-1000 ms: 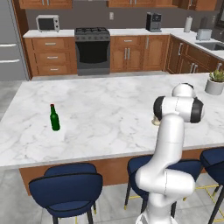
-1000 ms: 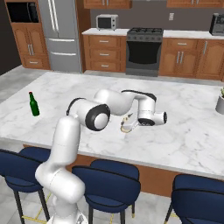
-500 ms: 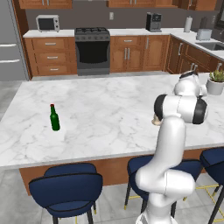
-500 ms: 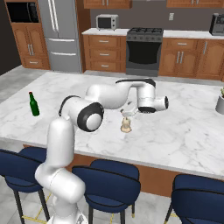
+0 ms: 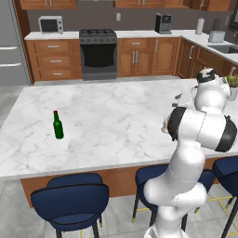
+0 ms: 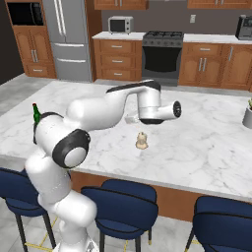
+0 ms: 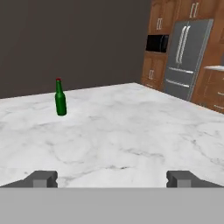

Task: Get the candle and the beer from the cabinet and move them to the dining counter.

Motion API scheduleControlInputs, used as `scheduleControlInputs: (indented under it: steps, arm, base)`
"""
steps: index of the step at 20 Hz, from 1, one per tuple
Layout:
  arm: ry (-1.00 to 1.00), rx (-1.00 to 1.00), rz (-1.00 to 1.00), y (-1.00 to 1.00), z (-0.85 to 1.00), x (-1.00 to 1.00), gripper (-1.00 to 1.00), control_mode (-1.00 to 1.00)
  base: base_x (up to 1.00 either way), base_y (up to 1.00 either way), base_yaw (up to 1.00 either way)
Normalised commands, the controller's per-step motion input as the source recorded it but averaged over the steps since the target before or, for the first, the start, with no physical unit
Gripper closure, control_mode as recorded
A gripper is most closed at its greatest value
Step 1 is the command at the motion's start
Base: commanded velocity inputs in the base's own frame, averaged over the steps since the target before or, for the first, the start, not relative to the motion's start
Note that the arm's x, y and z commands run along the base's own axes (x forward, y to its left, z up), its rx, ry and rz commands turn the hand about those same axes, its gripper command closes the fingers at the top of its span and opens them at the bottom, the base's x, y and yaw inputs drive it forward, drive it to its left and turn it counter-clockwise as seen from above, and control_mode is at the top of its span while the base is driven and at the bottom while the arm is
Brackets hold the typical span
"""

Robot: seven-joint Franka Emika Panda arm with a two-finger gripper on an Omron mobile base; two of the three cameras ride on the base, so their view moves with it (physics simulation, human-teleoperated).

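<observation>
Kitchen, rendered: grey floor, reddish-brown wooden cabinetry, dark back wall.

Nearest: navy blue stools point(image 6: 119, 209) ranged along the near edge of the dining counter point(image 5: 116, 116), a large white, grey-veined marble top on a wooden base.

On the counter, toward the right-hand part: the candle point(image 6: 141, 141), small, pale cream-beige, standing upright on the marble and free of any contact. In the left base view it is mostly hidden behind the arm's dark elbow.

Just above and beyond the candle: the gripper point(image 7: 111, 179), raised clear of the marble, jaws spread wide with nothing between them. In the hand view its two finger tips stand far apart at the bottom, looking level across the bare top.

On the counter, toward the left end: the beer point(image 5: 57, 125), a slim dark green bottle with a red cap, upright, well apart from the candle and from the gripper. In the right base view it is partly hidden behind the arm's shoulder.

At the right end of the counter: a small potted plant point(image 5: 231, 86) in a pale pot.

Far wall, left to right: steel refrigerator point(image 6: 72, 39); microwave point(image 5: 50, 24) on the rear worktop; black range point(image 5: 98, 53) between drawer units; coffee machine point(image 5: 162, 23); toaster point(image 5: 216, 36) near a sink at the corner.
</observation>
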Motion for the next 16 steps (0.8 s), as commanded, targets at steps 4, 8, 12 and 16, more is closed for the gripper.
scheduleControlInputs:
  steps: [4, 8, 12, 16]
  arm:
    - [0.00, -0.09, -0.35, 0.67, 0.72, -0.62, -1.00, -1.00]
    - [0.02, -0.11, -0.32, 0.74, 0.78, -0.55, -1.00, -1.00]
    - [0.07, -0.09, -0.23, 0.46, 0.74, -0.77, -1.00, -1.00]
    - [0.09, -0.08, -0.19, 0.40, 0.68, -0.92, -1.00, -1.00]
  base:
    - [0.00, 0.00, 0.00]
    - [0.00, 0.00, 0.00]
    - [0.00, 0.00, 0.00]
    - [0.00, 0.00, 0.00]
